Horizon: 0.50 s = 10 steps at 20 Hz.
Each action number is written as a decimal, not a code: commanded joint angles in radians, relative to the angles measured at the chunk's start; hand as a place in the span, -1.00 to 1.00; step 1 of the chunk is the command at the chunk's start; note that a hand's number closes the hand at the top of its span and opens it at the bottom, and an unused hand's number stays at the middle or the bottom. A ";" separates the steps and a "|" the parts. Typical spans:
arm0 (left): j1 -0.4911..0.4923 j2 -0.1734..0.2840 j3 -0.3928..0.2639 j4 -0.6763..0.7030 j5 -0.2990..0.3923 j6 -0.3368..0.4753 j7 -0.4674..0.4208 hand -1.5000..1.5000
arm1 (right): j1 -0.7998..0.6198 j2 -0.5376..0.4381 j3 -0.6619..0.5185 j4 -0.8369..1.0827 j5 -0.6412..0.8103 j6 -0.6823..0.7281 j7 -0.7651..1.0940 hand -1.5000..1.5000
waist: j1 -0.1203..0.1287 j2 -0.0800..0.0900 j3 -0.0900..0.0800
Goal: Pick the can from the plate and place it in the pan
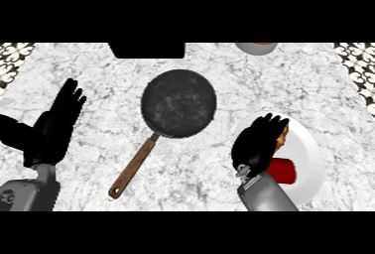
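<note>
A white plate (311, 163) lies at the right of the marble counter. On it rests a red can (283, 170), partly hidden by my right hand (256, 144). That hand hovers over the plate's left part, fingers stretched out and pointing away from me, a brownish patch showing at its fingertips. The can sits just right of its wrist; the fingers do not curl round it. A black pan (179, 102) with a brown wooden handle (134, 167) lies in the middle of the counter, nothing inside it. My left hand (55, 124) rests open at the left edge, fingers up.
A black block (147, 49) sits at the counter's far edge, above the pan. A grey bowl-like object (256, 47) peeks in at the far edge, right of centre. Patterned tiles (356, 62) flank both upper corners.
</note>
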 commanded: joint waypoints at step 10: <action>0.036 -0.045 0.043 0.005 -0.054 -0.052 -0.032 0.00 | 0.077 -0.040 -0.082 0.011 0.047 -0.119 -0.029 -1.00 | -0.002 0.000 0.000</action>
